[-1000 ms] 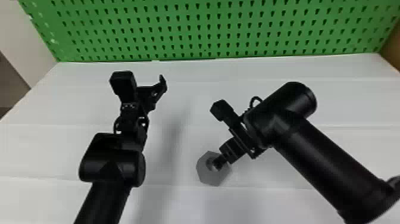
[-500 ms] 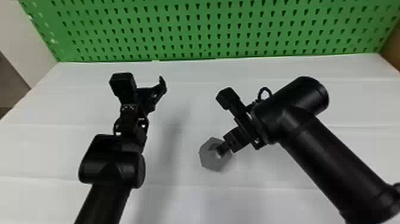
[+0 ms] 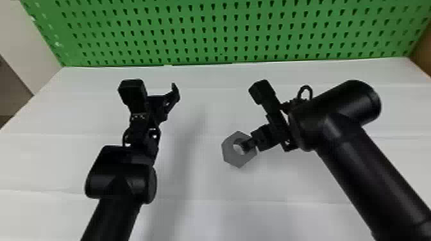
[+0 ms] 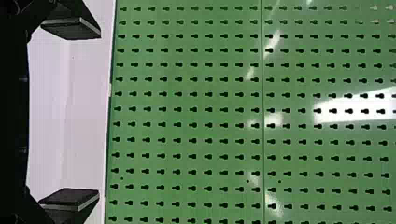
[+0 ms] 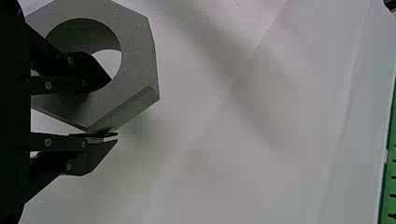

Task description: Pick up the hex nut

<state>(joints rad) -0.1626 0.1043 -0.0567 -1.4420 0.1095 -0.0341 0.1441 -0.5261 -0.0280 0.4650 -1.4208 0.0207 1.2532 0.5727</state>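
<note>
When looking down from the head view, see the hex nut [image 3: 230, 157] slightly right of the middle of the white desk [image 3: 198, 221], caught in the right hand [image 3: 247, 145]. Find one black finger [image 5: 88, 79] passed into the round hole and the other finger [image 5: 100, 154] set against the outside, clamped on the grey wall between.

Read the nut as matt, finely speckled grey, thick and six-sided, with straight edges, crisp corners and a smooth-looking inner bore. Note the broad hexagonal face turned up towards the head camera, with one corner pointing to the near side and another to the far side. Trace the hole's axis up through that face, and find the face about as broad one way as the other. Would call the nut lifted just off the desk, with a gap hard to judge.

See the left hand [image 3: 160, 101] over the left part of the desk, directed to the far side, with flat, dark fingers spread well apart.

Notice faint seams running left to right across the smooth desk, and soft shadows. Beyond the far edge, find an upright green pegboard [image 3: 208, 32], glossy, punched with even rows of keyhole-shaped slots.
</note>
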